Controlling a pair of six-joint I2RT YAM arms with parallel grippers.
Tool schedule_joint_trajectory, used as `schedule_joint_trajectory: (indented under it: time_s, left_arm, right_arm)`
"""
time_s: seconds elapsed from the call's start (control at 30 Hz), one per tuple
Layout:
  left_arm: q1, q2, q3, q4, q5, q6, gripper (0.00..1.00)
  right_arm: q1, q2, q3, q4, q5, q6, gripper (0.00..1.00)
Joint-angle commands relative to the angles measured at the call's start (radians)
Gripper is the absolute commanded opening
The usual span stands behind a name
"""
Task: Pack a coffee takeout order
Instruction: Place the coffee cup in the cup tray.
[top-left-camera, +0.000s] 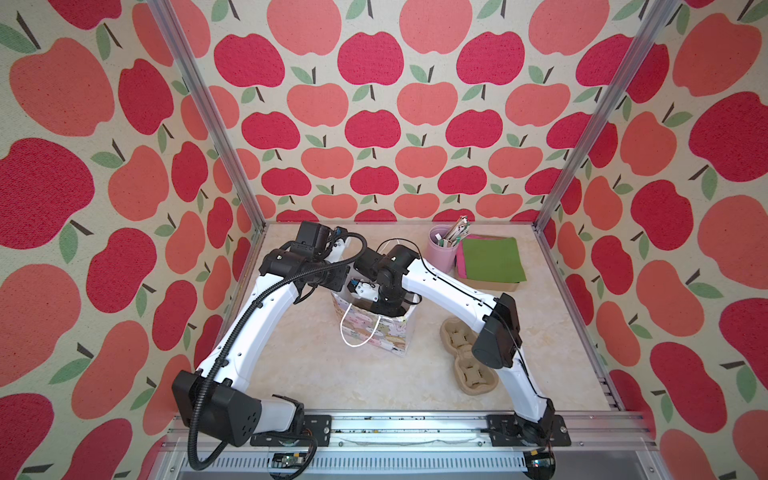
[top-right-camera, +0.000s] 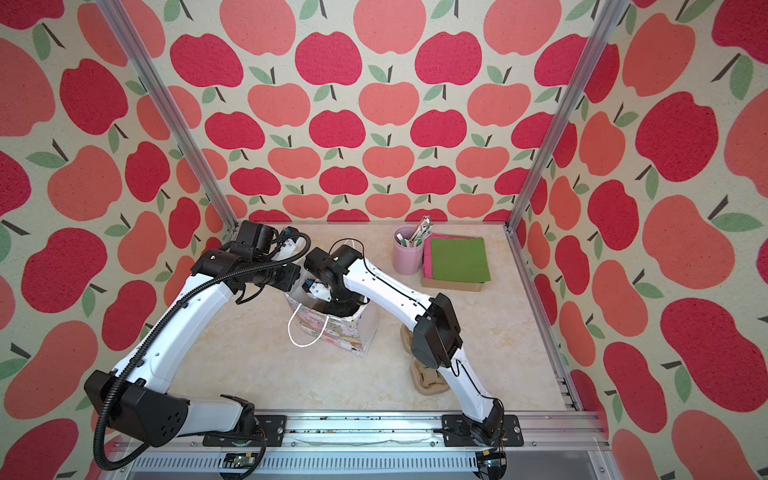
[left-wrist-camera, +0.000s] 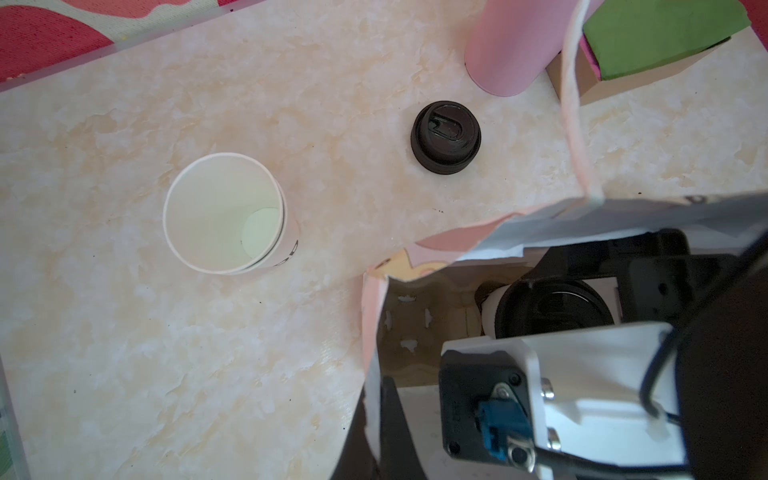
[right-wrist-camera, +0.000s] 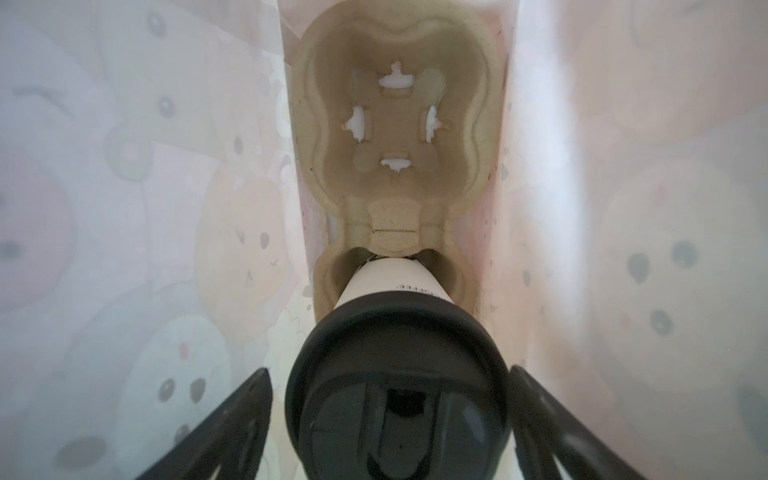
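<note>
A cartoon-print paper bag (top-left-camera: 376, 332) (top-right-camera: 332, 332) stands mid-table. Inside it, in the right wrist view, lies a tan pulp carrier (right-wrist-camera: 399, 116), and a white paper cup (right-wrist-camera: 395, 284) with a black lid (right-wrist-camera: 395, 374) sits in its nearer well. My right gripper (right-wrist-camera: 388, 374) is down in the bag, open, its fingers (right-wrist-camera: 232, 415) a little clear of the lid on either side. My left gripper (left-wrist-camera: 374, 419) is shut on the bag's wall (left-wrist-camera: 372, 374). The green napkin (top-left-camera: 492, 257) (top-right-camera: 457, 259) lies at the back right.
A second tan carrier (top-left-camera: 467, 353) (top-right-camera: 428, 378) lies on the table under my right arm. A pink holder (top-left-camera: 442, 249) (top-right-camera: 407, 251) of wrapped straws stands beside the napkins. Behind the bag are an open lidless cup (left-wrist-camera: 224, 214) and a loose black lid (left-wrist-camera: 446, 137).
</note>
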Motion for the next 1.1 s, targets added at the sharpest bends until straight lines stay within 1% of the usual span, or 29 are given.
schedule_joint_trajectory:
  time_s: [0.0, 0.07, 0.1, 0.67, 1.07]
  left_arm:
    - [-0.005, 0.003, 0.026, -0.025, -0.028, 0.025, 0.0]
    - [-0.005, 0.002, 0.03, -0.026, -0.027, 0.026, 0.0]
    - [-0.005, 0.003, 0.032, -0.028, -0.028, 0.026, 0.0]
    - [-0.005, -0.007, 0.027, -0.032, -0.036, 0.037, 0.0]
    - [-0.005, -0.005, 0.03, -0.027, -0.028, 0.028, 0.0]
  right_arm:
    - [0.007, 0.005, 0.029, -0.033, -0.01, 0.016, 0.95]
    - [0.008, -0.006, 0.028, -0.029, -0.009, 0.018, 0.99]
    - [0.007, -0.013, 0.031, -0.026, -0.008, 0.02, 0.99]
    - [0.007, -0.086, 0.07, 0.057, -0.022, 0.052, 0.99]
    - [0.007, -0.192, -0.045, 0.195, -0.017, 0.064, 0.99]
